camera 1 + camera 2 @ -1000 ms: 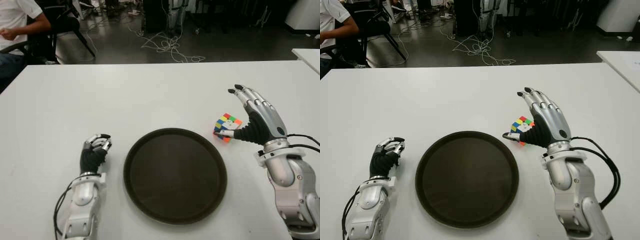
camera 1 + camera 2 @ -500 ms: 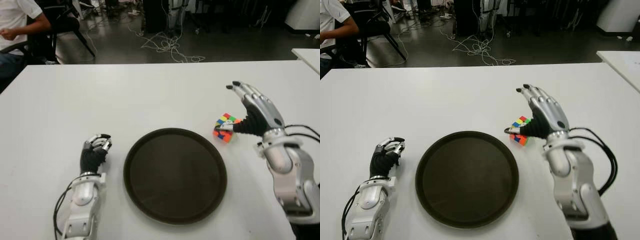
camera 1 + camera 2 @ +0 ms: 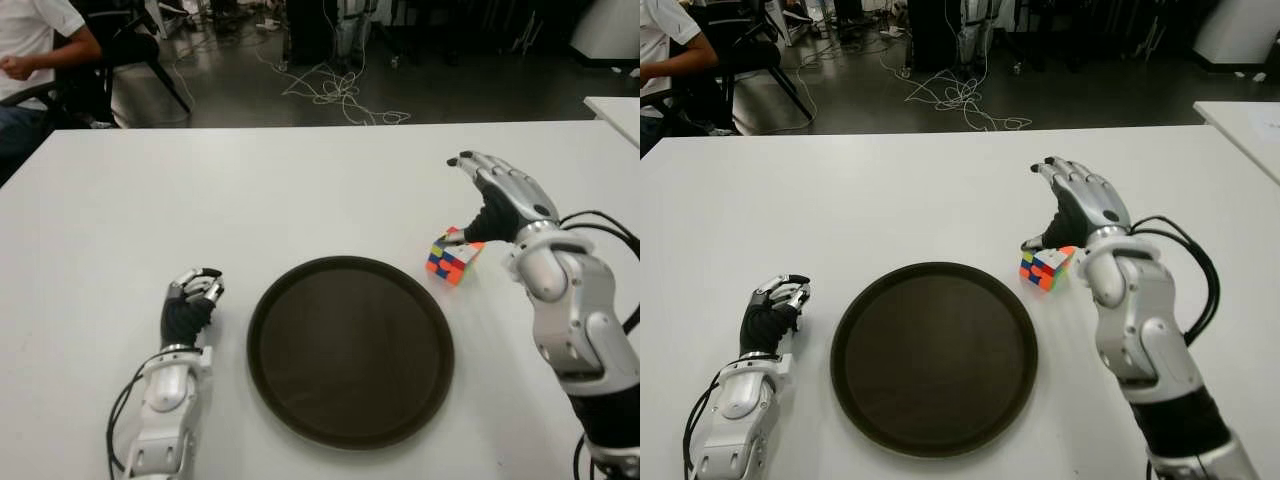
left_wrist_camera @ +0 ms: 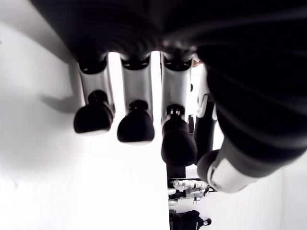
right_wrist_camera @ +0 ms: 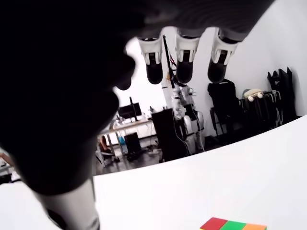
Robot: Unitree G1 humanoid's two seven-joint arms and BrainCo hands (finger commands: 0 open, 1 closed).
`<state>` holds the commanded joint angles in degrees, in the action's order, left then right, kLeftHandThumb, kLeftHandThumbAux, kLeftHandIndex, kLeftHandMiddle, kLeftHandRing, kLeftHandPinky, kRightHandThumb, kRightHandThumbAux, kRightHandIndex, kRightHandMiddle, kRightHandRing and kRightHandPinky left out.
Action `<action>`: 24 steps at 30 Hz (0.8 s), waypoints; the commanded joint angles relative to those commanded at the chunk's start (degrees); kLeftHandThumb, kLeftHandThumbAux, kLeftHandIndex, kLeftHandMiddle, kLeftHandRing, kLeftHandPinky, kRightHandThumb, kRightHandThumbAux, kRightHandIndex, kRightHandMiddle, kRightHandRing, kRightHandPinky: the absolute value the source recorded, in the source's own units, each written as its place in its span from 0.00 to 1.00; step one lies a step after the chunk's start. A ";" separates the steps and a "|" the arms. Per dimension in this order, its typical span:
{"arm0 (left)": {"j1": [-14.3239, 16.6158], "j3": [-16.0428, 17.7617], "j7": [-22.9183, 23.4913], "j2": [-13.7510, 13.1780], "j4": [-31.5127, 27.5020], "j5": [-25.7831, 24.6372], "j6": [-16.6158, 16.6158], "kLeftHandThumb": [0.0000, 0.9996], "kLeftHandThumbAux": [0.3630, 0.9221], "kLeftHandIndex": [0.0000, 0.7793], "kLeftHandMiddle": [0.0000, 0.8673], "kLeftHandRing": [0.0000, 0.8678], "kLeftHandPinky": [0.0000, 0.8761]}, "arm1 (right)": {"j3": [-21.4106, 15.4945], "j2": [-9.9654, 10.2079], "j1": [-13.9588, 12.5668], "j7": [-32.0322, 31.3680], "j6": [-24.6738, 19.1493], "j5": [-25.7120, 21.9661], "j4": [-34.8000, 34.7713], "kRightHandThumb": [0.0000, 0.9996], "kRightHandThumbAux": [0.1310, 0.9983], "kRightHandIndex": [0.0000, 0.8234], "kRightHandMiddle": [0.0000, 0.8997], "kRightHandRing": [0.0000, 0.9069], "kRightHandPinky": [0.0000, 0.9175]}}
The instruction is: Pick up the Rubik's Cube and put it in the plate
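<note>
The Rubik's Cube (image 3: 452, 260) sits on the white table (image 3: 300, 190), just off the right rim of the round dark plate (image 3: 350, 350), which holds nothing. My right hand (image 3: 468, 200) hovers over the cube from its right side with the fingers spread. Its thumb tip is at the cube's top edge, and the hand does not grip the cube. In the right wrist view the fingertips (image 5: 184, 72) point away over the table, and only the cube's top edge (image 5: 230, 224) shows below them. My left hand (image 3: 192, 296) shows left of the plate, fingers curled on nothing.
A person (image 3: 30, 50) sits on a chair beyond the table's far left corner. Cables (image 3: 335, 95) lie on the floor behind the table. The corner of a second white table (image 3: 615, 110) shows at the right.
My right forearm has risen and the hand has tipped down over the cube, shifting slightly away from me. The cube has not moved. The left hand has not moved.
</note>
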<state>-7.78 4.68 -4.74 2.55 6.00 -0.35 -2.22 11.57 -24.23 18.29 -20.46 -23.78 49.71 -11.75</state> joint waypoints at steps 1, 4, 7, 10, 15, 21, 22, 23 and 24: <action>-0.02 -0.02 0.05 -0.03 -0.02 0.00 -0.02 0.71 0.61 0.57 0.93 0.94 0.92 | 0.20 -0.03 0.45 -0.18 -0.17 0.03 0.69 0.00 0.84 0.00 0.00 0.00 0.01; -0.09 -0.08 0.07 -0.05 -0.12 0.01 -0.07 0.71 0.61 0.57 0.93 0.94 0.91 | 0.58 -0.19 1.15 -0.83 -0.68 0.04 1.64 0.00 0.84 0.00 0.00 0.00 0.01; -0.21 -0.15 -0.19 0.12 -0.43 0.12 -0.22 0.71 0.61 0.57 0.93 0.93 0.92 | 0.73 -0.13 1.46 -1.24 -1.16 -0.26 1.96 0.00 0.85 0.00 0.00 0.00 0.02; -0.23 -0.09 -0.50 0.31 -0.65 0.14 -0.48 0.71 0.61 0.57 0.92 0.94 0.92 | 0.77 0.01 1.82 -1.06 -1.26 -0.70 2.61 0.00 0.85 0.00 0.00 0.00 0.02; -0.25 0.04 -0.94 0.64 -0.99 0.08 -1.11 0.71 0.61 0.57 0.93 0.94 0.92 | 1.03 -0.12 2.38 -1.29 -1.25 -1.17 4.00 0.00 0.83 0.00 0.00 0.00 0.02; -0.31 0.03 -1.17 0.79 -1.39 0.18 -1.63 0.71 0.61 0.57 0.93 0.94 0.92 | 1.69 -0.58 3.06 -2.12 -1.55 -0.65 5.10 0.00 0.80 0.00 0.01 0.02 0.03; -0.31 0.00 -1.23 0.81 -1.50 0.23 -1.72 0.71 0.61 0.57 0.93 0.94 0.92 | 1.76 -0.65 3.20 -2.18 -1.56 -0.67 5.28 0.00 0.80 0.00 0.01 0.02 0.03; -0.30 -0.01 -1.24 0.82 -1.59 0.25 -1.84 0.71 0.61 0.57 0.93 0.94 0.92 | 1.79 -0.68 3.27 -2.17 -1.58 -0.68 5.37 0.00 0.79 0.00 0.01 0.02 0.03; -0.29 -0.03 -1.24 0.82 -1.66 0.25 -1.92 0.71 0.61 0.57 0.93 0.94 0.92 | 1.82 -0.69 3.31 -2.17 -1.61 -0.68 5.43 0.00 0.79 0.00 0.01 0.02 0.03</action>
<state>-8.07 4.65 -5.99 3.37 4.34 -0.10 -4.14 13.39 -24.92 21.60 -22.63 -25.38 49.02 -6.32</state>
